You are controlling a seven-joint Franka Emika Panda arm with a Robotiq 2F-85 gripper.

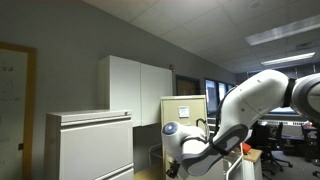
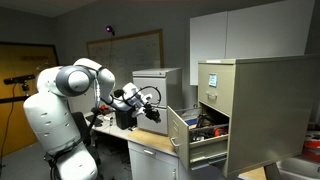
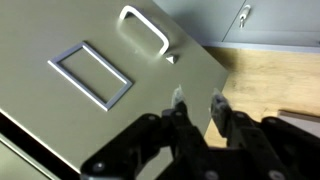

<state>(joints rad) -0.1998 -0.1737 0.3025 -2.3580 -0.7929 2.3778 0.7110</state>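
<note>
In the wrist view my gripper [image 3: 197, 108] points at the grey front of a filing-cabinet drawer [image 3: 110, 110]. The front carries a white loop handle [image 3: 146, 28] and a metal label frame [image 3: 90, 73]. My two fingertips [image 3: 178, 104] stand close together with a narrow gap and nothing between them, right over the drawer front's side edge, with wood surface beyond. In an exterior view the gripper [image 2: 162, 116] hovers by the front of the pulled-out drawer [image 2: 180, 138] of the beige cabinet [image 2: 255, 100].
A wooden desktop [image 3: 270, 80] lies past the drawer. The open drawer holds several items [image 2: 208, 128]. White wall cupboards [image 2: 250, 35], a whiteboard [image 2: 125, 50] and a white low cabinet [image 1: 90, 145] stand around. The arm [image 1: 240, 115] bends in front of the beige cabinet [image 1: 185, 108].
</note>
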